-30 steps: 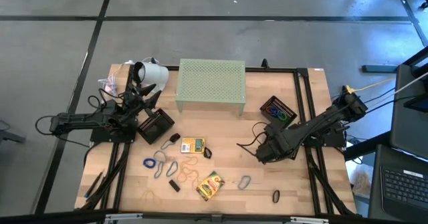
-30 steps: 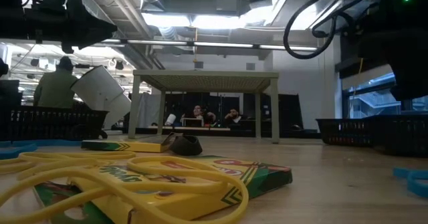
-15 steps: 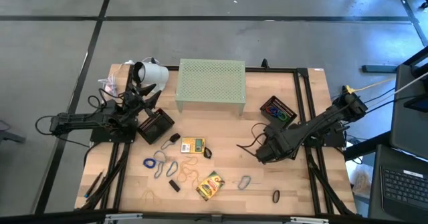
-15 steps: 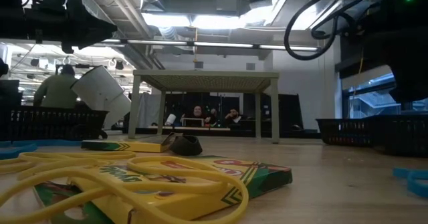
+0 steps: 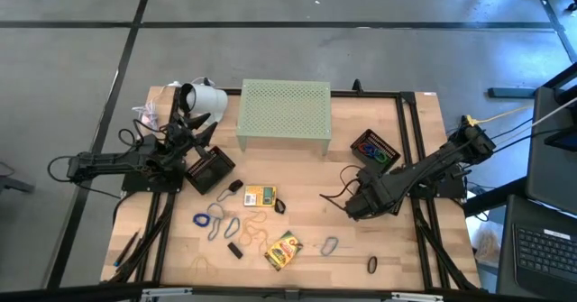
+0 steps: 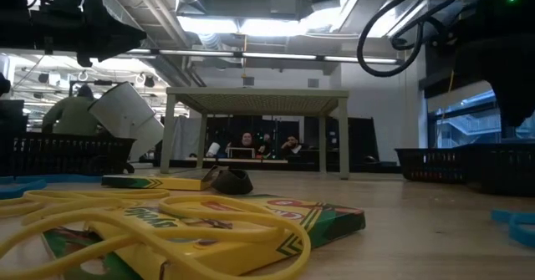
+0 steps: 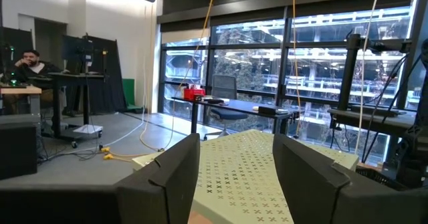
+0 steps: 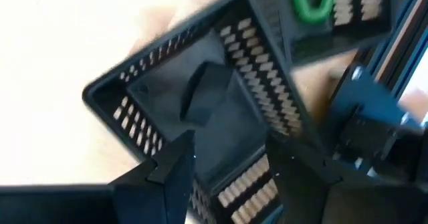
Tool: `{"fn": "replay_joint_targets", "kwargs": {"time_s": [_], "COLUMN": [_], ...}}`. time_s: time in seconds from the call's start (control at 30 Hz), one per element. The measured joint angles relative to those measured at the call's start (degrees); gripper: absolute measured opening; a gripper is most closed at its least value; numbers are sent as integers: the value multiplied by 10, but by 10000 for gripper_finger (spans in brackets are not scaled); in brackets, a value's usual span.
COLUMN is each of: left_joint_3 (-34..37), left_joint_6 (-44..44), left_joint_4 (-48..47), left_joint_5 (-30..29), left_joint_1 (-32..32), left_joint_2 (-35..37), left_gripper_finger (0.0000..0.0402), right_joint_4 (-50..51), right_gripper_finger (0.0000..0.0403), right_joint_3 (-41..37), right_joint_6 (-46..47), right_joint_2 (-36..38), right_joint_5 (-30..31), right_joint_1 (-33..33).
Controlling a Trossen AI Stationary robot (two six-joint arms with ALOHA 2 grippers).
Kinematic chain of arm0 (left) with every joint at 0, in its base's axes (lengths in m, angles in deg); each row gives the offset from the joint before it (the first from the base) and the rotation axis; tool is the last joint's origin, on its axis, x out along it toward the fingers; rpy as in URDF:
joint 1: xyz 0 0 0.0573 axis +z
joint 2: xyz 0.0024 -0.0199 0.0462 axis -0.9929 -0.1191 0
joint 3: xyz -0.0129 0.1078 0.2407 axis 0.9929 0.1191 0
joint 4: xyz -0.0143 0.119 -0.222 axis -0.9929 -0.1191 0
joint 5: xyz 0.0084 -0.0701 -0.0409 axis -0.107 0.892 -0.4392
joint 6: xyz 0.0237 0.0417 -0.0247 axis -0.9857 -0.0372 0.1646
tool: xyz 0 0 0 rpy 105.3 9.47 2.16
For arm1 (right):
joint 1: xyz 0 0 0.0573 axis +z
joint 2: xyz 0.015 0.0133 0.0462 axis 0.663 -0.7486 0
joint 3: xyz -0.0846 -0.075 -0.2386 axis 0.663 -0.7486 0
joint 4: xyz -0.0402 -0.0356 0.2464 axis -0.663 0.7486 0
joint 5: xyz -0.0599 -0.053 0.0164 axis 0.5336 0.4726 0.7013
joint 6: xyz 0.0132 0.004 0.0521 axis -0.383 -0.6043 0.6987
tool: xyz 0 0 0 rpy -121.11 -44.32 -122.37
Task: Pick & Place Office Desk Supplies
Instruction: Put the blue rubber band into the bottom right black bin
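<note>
Right gripper [image 8: 224,160] over black mesh tray [image 8: 154,83], fingers apart, empty; small black piece [image 8: 204,90] inside; lift straight up, clear tray rim; left gripper [image 7: 234,177] idle, parted, empty

wooden table [image 5: 306,239], green perforated stand [image 5: 283,113], mesh trays [image 5: 208,169], crayon boxes [image 5: 283,250], clip rings [image 5: 330,245]

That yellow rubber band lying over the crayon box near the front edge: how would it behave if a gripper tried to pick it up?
The yellow rubber band would likely be floppy: it lies in loose, uneven loops draped over the crayon box. It looks thin and light, so it would probably sag from the jaws. It may drag across the box rather than lift cleanly.
</note>
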State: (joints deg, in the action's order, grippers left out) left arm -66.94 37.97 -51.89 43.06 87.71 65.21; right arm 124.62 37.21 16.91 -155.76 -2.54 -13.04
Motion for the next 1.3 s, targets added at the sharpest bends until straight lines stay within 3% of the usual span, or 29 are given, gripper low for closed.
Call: {"fn": "replay_joint_targets", "kwargs": {"time_s": [0.17, 0.33, 0.53, 0.67, 0.77, 0.93, 1.3], "left_joint_3": [0, 0, 0, 0, 0, 0, 0], "left_joint_6": [0, 0, 0, 0, 0, 0, 0], "left_joint_4": [0, 0, 0, 0, 0, 0, 0], "left_joint_5": [0, 0, 0, 0, 0, 0, 0], "left_joint_1": [0, 0, 0, 0, 0, 0, 0], "left_joint_2": [0, 0, 0, 0, 0, 0, 0], "left_gripper_finger": [187, 185, 187, 185, 185, 186, 186], "right_joint_4": [-67, -211, -452, -548, -577, -583, -586], "right_gripper_finger": [176, 159, 143, 137, 137, 137, 137], "right_joint_3": [9, 21, 22, 22, 22, 22, 23], "right_joint_6": [20, 5, -177, -299, -352, -362, -450], "right_joint_2": [0, 0, -36, -92, -134, -180, -195], "right_joint_5": [-48, -1, 131, 161, 135, 74, 52], "right_joint_1": [5, 35, 85, 109, 119, 121, 121]}}
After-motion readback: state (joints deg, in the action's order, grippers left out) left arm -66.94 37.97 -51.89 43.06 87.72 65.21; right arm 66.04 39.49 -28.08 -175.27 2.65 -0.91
